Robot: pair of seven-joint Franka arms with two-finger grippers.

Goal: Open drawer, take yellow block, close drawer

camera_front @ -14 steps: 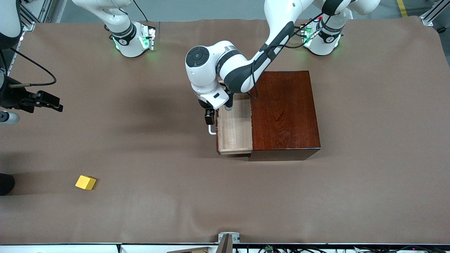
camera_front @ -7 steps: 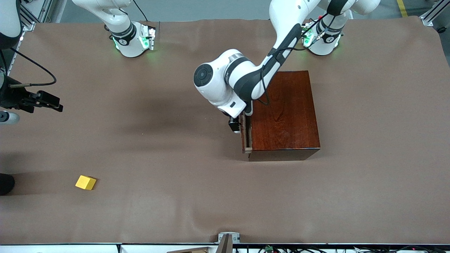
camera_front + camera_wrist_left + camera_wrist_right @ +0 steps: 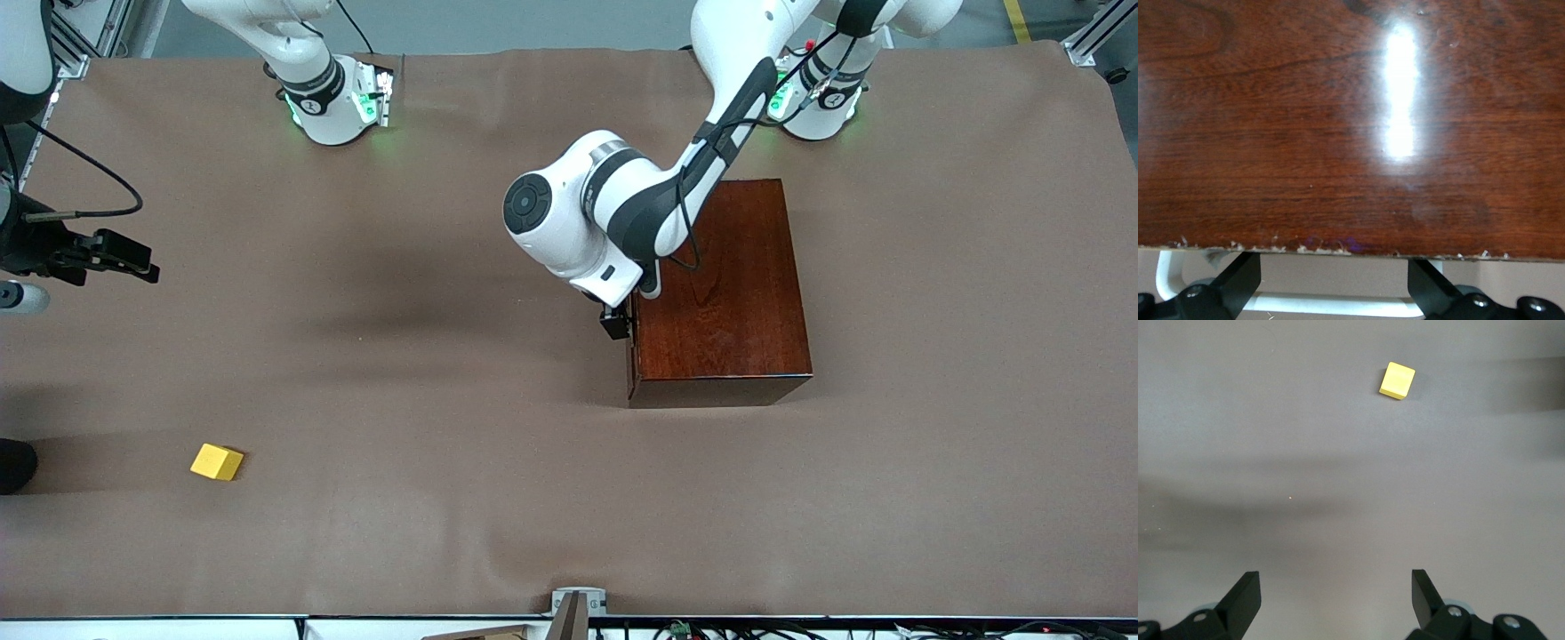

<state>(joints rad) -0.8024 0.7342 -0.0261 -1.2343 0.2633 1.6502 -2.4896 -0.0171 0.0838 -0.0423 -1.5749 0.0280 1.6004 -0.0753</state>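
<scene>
Yellow and plain-faced, the yellow block (image 3: 216, 462) lay nearest the front camera on the matte brown table cloth (image 3: 444, 498), toward the right arm's end, well apart from the box; the right gripper (image 3: 1331, 600) waited above bare cloth, fingers wide apart, holding nothing; farther off, the glossy reddish-brown wooden box (image 3: 720, 293) sat with the drawer (image 3: 1338, 133) pushed in flush; the left gripper (image 3: 1331, 287) straddled the white bar handle (image 3: 1331, 305), fingers apart.

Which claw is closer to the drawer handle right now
Left. The left claw is open around the drawer's white handle; the right claw waits open toward the right arm's end of the table, over bare cloth.
</scene>
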